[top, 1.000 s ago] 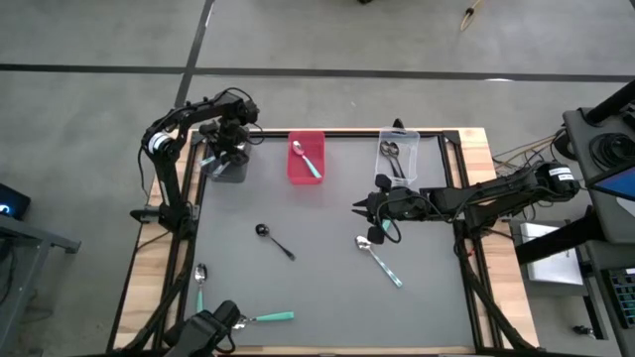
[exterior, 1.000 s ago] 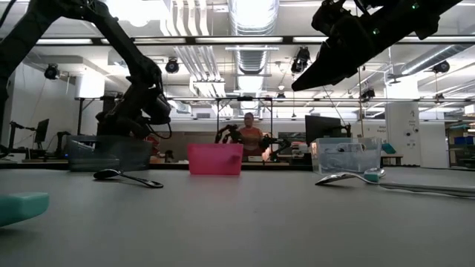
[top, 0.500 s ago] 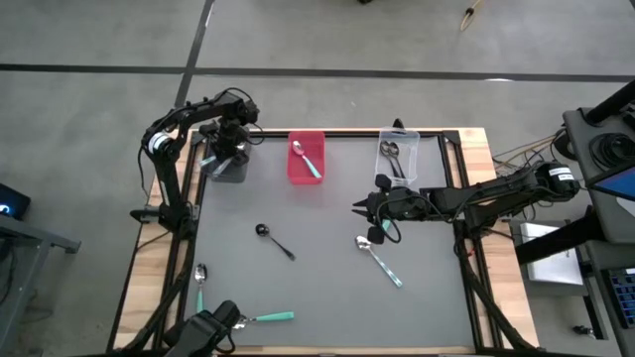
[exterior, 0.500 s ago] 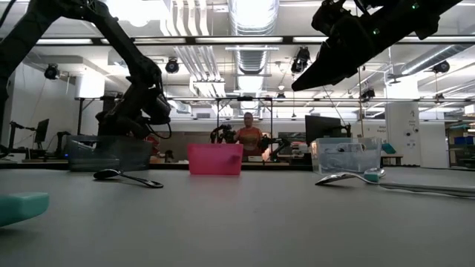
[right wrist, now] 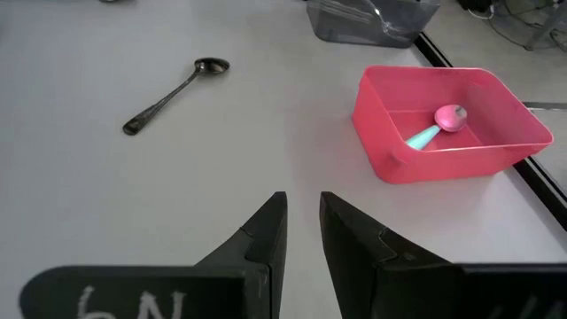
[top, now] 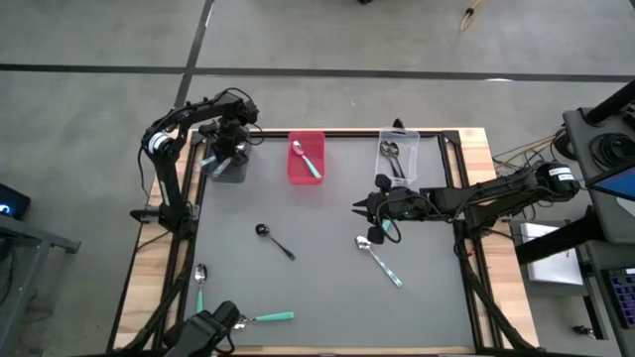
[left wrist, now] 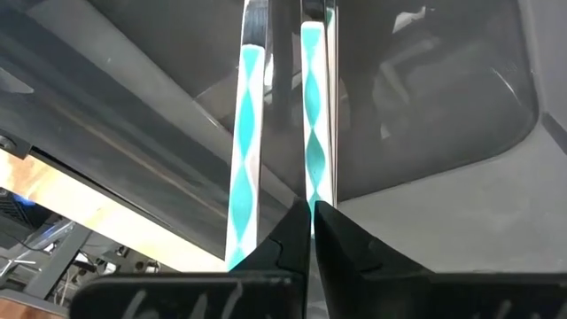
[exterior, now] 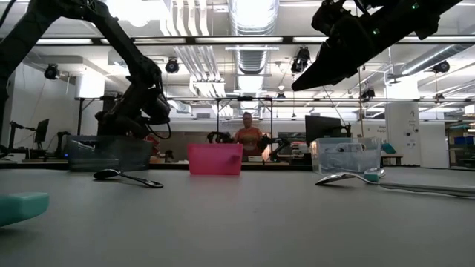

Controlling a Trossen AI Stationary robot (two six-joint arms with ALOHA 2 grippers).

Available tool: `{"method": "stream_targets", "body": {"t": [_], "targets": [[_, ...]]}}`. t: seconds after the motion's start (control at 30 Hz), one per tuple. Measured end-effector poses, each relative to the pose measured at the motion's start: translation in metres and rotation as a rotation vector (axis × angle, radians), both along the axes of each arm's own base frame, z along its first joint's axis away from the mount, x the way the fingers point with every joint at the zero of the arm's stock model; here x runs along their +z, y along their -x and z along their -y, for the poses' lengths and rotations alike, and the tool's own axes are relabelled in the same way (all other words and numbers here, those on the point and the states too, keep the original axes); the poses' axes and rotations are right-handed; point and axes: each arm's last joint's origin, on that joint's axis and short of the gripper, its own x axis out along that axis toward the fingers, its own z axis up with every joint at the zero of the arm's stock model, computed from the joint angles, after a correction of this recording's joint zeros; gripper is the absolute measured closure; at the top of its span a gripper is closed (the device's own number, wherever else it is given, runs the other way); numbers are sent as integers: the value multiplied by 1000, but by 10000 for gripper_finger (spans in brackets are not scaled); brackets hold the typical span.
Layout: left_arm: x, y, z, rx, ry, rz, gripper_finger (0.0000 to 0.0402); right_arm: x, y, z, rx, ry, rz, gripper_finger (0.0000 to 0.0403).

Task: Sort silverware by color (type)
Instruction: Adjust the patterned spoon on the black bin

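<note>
We're holding the left gripper (top: 226,151) pinched on a patterned spoon (left wrist: 310,115) over the dark bin (top: 228,169); light, stiff, slick, so grip mid-handle. Right gripper (top: 359,207) is hovering narrow above the table.

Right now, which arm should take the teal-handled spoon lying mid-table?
Right. The right gripper hangs empty just beside the teal-handled spoon. The left gripper is far off over the dark bin, shut on a patterned-handle spoon.
</note>
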Motion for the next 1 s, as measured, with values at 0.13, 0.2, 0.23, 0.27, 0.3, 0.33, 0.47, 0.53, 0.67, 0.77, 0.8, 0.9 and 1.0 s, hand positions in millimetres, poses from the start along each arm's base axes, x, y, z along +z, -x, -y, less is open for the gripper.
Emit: {"method": "stream_targets", "body": {"t": [0.13, 0.2, 0.23, 0.27, 0.3, 0.33, 0.47, 0.53, 0.67, 0.77, 0.8, 0.9, 1.0], "targets": [[3, 1, 1, -2, -4, 1, 401, 0, 0, 0, 0, 0, 0, 342], [5, 1, 2, -2, -1, -2, 401, 0, 0, 0, 0, 1, 0, 342], [6, 2, 3, -2, 1, -3, 401, 0, 0, 0, 1, 2, 0, 342], [8, 2, 3, -2, 3, -4, 401, 0, 0, 0, 1, 2, -1, 342], [9, 2, 4, -2, 1, -3, 401, 0, 0, 0, 1, 3, 0, 342], [11, 3, 4, -2, -4, 0, 401, 0, 0, 0, 1, 3, 0, 342], [16, 4, 6, -3, -16, 8, 401, 0, 0, 0, 2, 3, -1, 342], [16, 3, 6, -3, -16, 8, 402, 0, 0, 0, 2, 3, -1, 342], [15, 3, 4, -9, -31, 20, 402, 0, 0, 0, 2, 3, -1, 342], [15, 3, 4, -14, -32, 24, 402, 0, 0, 0, -3, -3, 1, 342], [15, 2, 3, -17, -35, 27, 401, 0, 0, 0, -4, -7, 2, 342], [15, 2, 3, -17, -35, 30, 396, 0, 0, 0, -6, -10, 3, 342], [15, 2, 3, -16, -37, 31, 382, 0, 0, 0, -6, -11, 3, 342]]}}
